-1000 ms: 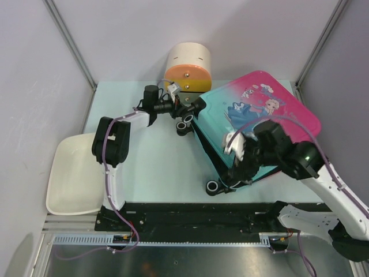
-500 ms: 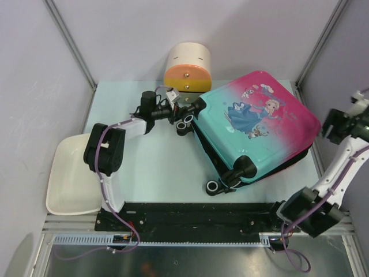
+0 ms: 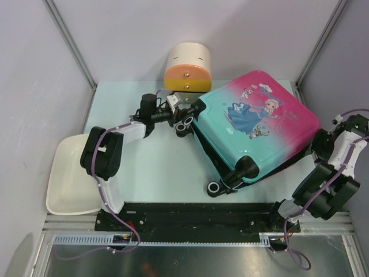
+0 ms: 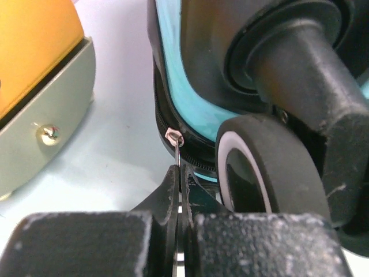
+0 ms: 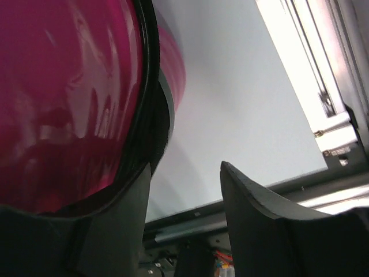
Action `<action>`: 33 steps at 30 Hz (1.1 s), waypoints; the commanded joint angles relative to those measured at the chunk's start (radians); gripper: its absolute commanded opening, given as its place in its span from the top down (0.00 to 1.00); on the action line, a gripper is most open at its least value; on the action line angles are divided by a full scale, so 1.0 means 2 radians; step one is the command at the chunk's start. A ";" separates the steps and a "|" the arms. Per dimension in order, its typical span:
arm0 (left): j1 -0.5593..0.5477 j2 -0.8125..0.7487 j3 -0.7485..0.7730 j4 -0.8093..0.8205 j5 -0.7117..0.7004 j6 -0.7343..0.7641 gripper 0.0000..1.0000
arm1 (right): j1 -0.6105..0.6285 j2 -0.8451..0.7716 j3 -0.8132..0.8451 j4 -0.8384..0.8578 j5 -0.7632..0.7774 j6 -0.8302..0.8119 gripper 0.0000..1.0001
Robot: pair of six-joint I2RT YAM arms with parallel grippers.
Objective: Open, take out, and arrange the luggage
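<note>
The luggage [image 3: 253,124], a teal-to-pink hard shell with a princess print, lies flat at the table's right with its black wheels [image 3: 184,124] toward the left. My left gripper [image 3: 172,113] is at that wheel corner. In the left wrist view it [image 4: 180,176] is shut on the thin metal zipper pull [image 4: 173,137] beside a wheel [image 4: 259,167]. My right gripper [image 3: 320,142] is at the pink end. In the right wrist view it [image 5: 185,167] is open with nothing between its fingers, and its left finger [image 5: 124,219] lies along the shell [image 5: 63,98] by the black zip seam.
A cream cylindrical box [image 3: 187,68] with orange drawers stands behind the wheel corner, close to my left gripper, and shows in the left wrist view [image 4: 34,57]. A white tray [image 3: 69,179] sits at the left edge. The enclosure wall and frame rail [image 5: 323,92] are close on the right.
The right arm has swung off the suitcase's top out to the right and come in beside the pink end, jaws narrowing. The left gripper stays shut on the zipper pull.
</note>
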 commanded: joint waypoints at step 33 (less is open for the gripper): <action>-0.103 -0.260 -0.232 -0.015 0.003 -0.038 0.48 | 0.134 0.044 0.299 -0.102 -0.050 -0.117 0.05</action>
